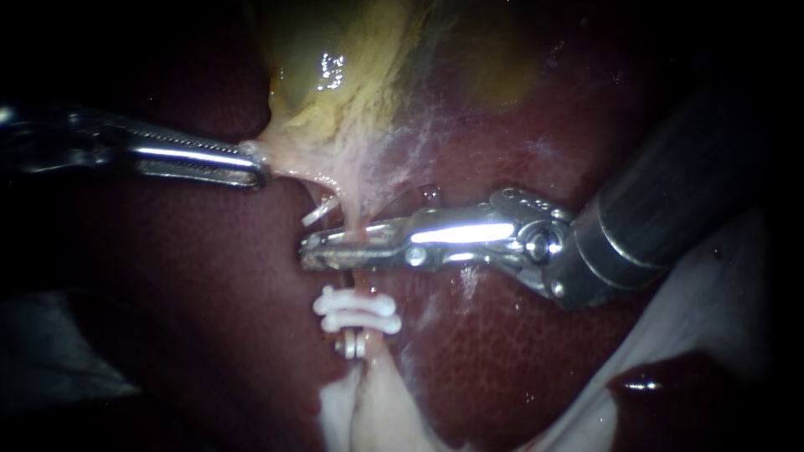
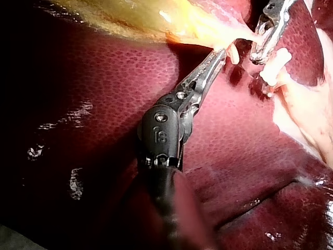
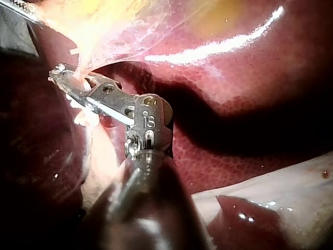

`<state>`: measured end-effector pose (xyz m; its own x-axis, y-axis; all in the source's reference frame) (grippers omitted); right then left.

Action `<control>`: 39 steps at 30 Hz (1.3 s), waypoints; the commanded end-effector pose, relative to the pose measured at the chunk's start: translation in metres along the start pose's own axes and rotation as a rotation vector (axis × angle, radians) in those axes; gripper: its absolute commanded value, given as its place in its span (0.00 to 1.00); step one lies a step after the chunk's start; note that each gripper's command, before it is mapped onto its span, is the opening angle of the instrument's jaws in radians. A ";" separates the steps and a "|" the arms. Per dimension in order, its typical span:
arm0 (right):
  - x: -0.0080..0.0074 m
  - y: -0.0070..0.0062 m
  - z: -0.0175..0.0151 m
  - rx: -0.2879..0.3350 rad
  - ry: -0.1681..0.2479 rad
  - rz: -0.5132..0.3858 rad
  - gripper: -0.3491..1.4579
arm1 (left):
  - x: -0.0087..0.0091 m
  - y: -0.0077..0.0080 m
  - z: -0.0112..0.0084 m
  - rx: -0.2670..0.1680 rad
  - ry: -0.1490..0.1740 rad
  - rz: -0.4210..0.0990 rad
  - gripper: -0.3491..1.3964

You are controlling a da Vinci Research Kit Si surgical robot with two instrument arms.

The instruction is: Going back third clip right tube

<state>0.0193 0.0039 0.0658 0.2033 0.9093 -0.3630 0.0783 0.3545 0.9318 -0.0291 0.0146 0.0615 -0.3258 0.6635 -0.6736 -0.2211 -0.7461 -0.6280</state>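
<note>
Endoscope: the left instrument [image 1: 254, 165] has its jaws clamped on the gallbladder's [image 1: 335, 75] pale edge. The right instrument's [image 1: 314, 251] jaws are slightly parted and straddle the tube [image 1: 356, 216], with one clip [image 1: 322, 209] just beside them and paired clips [image 1: 356, 311] on the other side.
Left wrist: the clamped tissue shows at its tip.
Right wrist: the tube crosses between its jaws.

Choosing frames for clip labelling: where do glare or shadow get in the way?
Endoscope view: glare streak on the right instrument, dark left edge; clips well lit. Left wrist view: wet glints on the liver. Right wrist view: bright streak on the liver, deep shadow beside it.
</note>
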 end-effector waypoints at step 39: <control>-0.0006 -0.0091 -0.0159 -0.251 -0.234 -0.797 0.47 | -0.0001 -0.0002 -0.0003 -0.003 0.000 0.001 0.00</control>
<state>0.0027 0.0039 0.0574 0.3747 0.3028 -0.8763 0.0761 0.9319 0.3546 -0.0287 0.0147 0.0615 -0.3262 0.6624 -0.6744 -0.2175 -0.7469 -0.6284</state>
